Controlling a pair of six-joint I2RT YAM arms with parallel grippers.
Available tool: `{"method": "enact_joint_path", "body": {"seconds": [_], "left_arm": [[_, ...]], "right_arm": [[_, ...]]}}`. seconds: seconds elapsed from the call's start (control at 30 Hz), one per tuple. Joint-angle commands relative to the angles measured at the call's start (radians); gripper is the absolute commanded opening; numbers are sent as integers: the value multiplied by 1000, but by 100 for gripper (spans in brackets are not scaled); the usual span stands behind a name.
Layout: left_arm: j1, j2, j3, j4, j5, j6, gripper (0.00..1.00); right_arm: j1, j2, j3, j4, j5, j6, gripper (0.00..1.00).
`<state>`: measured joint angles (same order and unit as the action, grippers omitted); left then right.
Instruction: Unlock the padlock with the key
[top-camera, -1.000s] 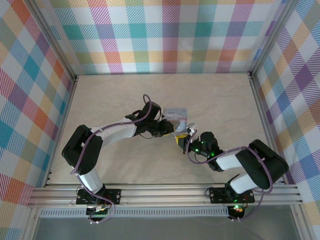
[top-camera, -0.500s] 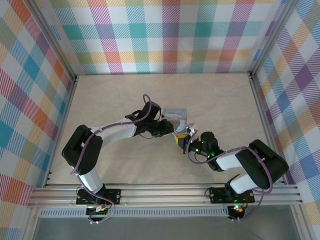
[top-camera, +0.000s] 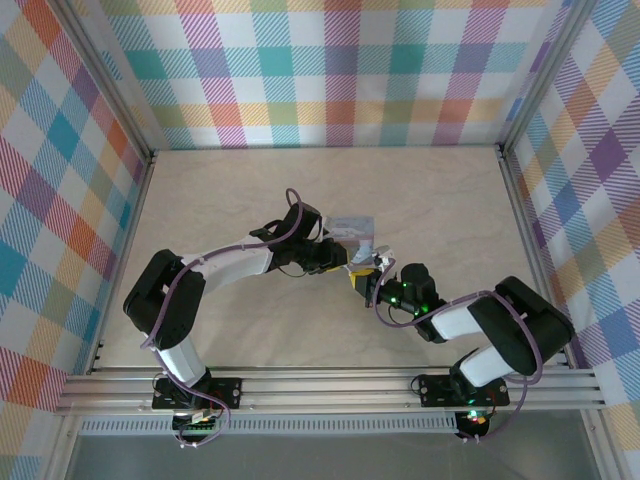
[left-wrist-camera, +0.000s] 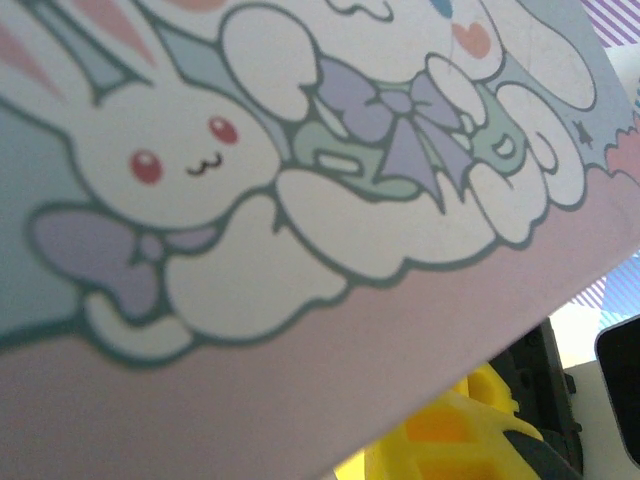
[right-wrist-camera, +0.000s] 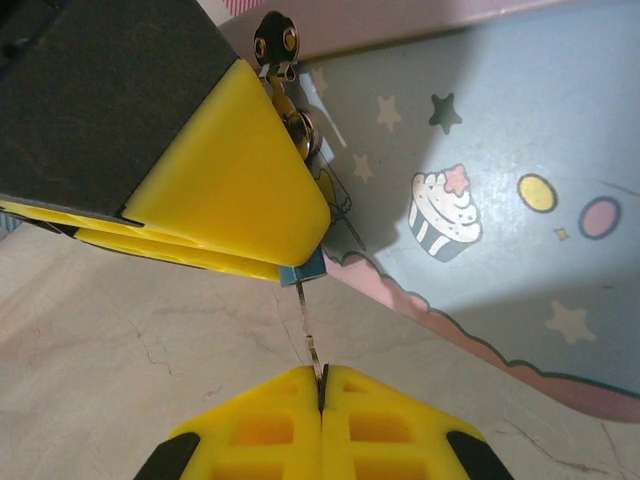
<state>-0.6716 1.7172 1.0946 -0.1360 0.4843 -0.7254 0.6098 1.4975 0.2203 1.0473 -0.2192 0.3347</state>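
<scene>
Right gripper (right-wrist-camera: 320, 378): pinched tight on the key (right-wrist-camera: 310, 328).
Key: thin blade running straight ahead of the fingertips, up to the padlock (right-wrist-camera: 304, 272).
Padlock: blue corner under the left gripper (right-wrist-camera: 285, 245), beside the tin (right-wrist-camera: 500, 150).
Left gripper: closed on the padlock.

Pale blue, pink-edged cartoon-printed tin box (top-camera: 354, 226) (left-wrist-camera: 300, 190) (right-wrist-camera: 520, 150) on beige marbled table (top-camera: 230, 190); plaid walls (top-camera: 330, 70) on three sides; aluminium rails (top-camera: 320, 385) along near edge.

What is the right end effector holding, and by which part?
The key, pinched by its near end in the shut right end effector. Its thin blade sticks out toward the blue padlock.
</scene>
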Motion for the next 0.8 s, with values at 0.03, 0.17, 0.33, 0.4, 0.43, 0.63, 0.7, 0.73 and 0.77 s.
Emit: {"method": "enact_joint_path", "body": {"seconds": [0.03, 0.17, 0.33, 0.4, 0.43, 0.63, 0.7, 0.73, 0.77], "left_arm": [[6, -29, 2, 31, 40, 2, 11], [6, -30, 1, 31, 39, 1, 11], [6, -34, 1, 29, 31, -2, 11], [7, -33, 2, 32, 33, -7, 11], [8, -33, 4, 33, 37, -9, 11], [23, -35, 4, 41, 59, -19, 10], [26, -33, 8, 41, 70, -19, 10], [27, -34, 11, 40, 75, -18, 10], [27, -33, 11, 39, 78, -17, 10]], "right_arm": [[-3, 41, 32, 98, -19, 27, 1], [-4, 73, 41, 146, -16, 39, 1], [-5, 69, 30, 148, -5, 40, 1], [-8, 60, 21, 148, 0, 40, 1], [-9, 55, 18, 146, 0, 41, 1], [-19, 36, 5, 132, -6, 40, 1], [-19, 35, 3, 137, -7, 41, 1], [-21, 35, 1, 143, -9, 43, 1], [-21, 34, 1, 143, -9, 44, 1]]}}
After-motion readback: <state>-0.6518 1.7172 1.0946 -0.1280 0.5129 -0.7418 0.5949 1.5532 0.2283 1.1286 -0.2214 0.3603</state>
